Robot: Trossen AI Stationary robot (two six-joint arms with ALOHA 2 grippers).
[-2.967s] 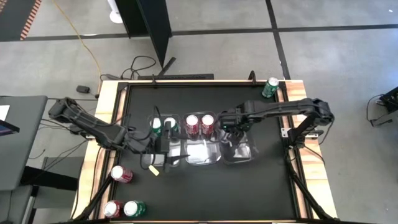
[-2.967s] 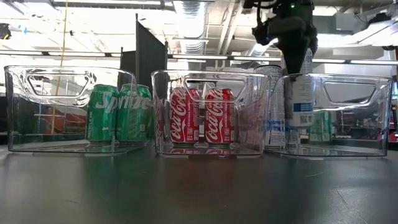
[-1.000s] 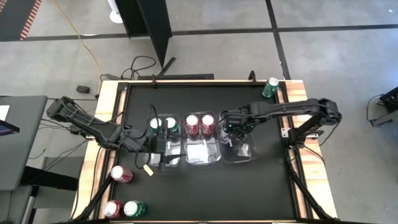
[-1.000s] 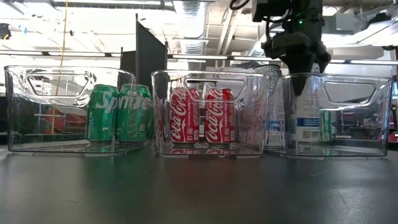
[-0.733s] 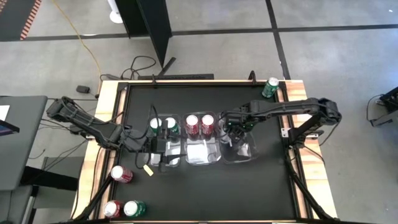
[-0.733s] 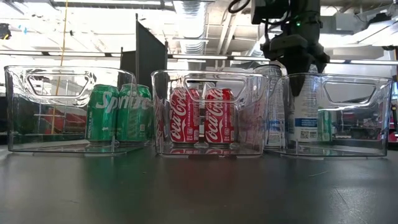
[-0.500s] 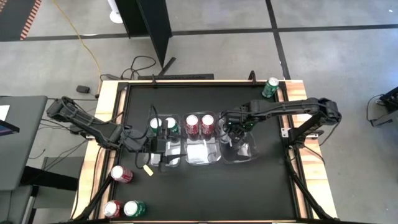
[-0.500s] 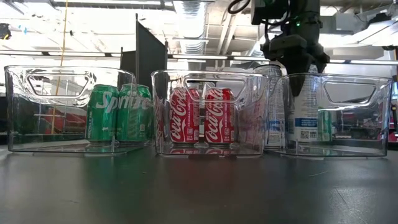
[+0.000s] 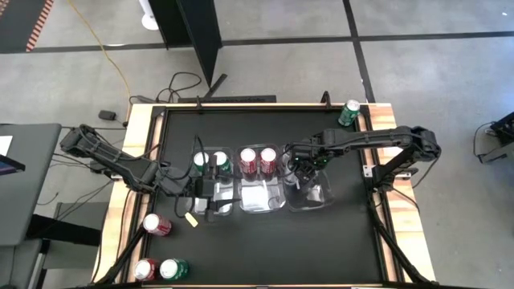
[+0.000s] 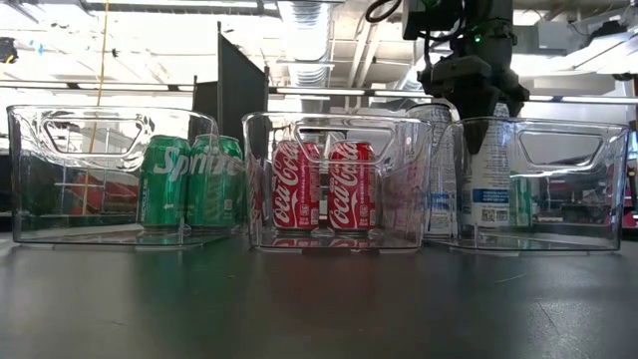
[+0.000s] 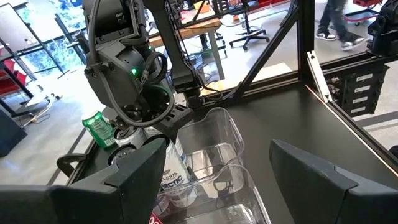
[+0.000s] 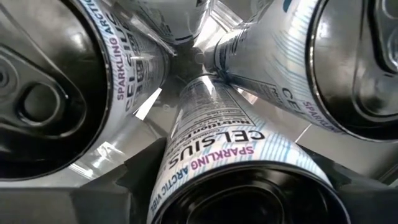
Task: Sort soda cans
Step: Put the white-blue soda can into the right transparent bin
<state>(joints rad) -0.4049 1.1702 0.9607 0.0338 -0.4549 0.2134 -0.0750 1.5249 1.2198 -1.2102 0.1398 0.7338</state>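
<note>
Right gripper (image 10: pixel 474 103) fingers were spread, one on each side of the top of a silver can (image 10: pixel 486 184), with no squeeze showing. That can stood upright in the right tray (image 10: pixel 598 189). In the right wrist view, three more silver cans (image 12: pixel 50 93) crowded close round it in the same tray. The right arm reached in from the table's right edge and hung just above the tray.

Over to the left gripper (image 11: pixel 217 149): fingers wide apart, nothing between them. It hovered at the near end of the left tray (image 10: pixel 60 179), with its arm coming in from the left edge.

Two green cans (image 10: pixel 189 181) stood side by side at the far end of that left tray. The middle tray (image 10: pixel 399 140) had two red cans (image 10: pixel 324 184), also side by side at its far end. The three trays sat in a row across the middle of the table (image 9: pixel 265 241).

Loose ones? A single green can (image 9: pixel 349 112) sat at the far right corner. At the near left corner sat a red can (image 9: pixel 157 225), a second red can (image 9: pixel 144 269) and another green (image 9: pixel 173 269), those last two just beside each other.
</note>
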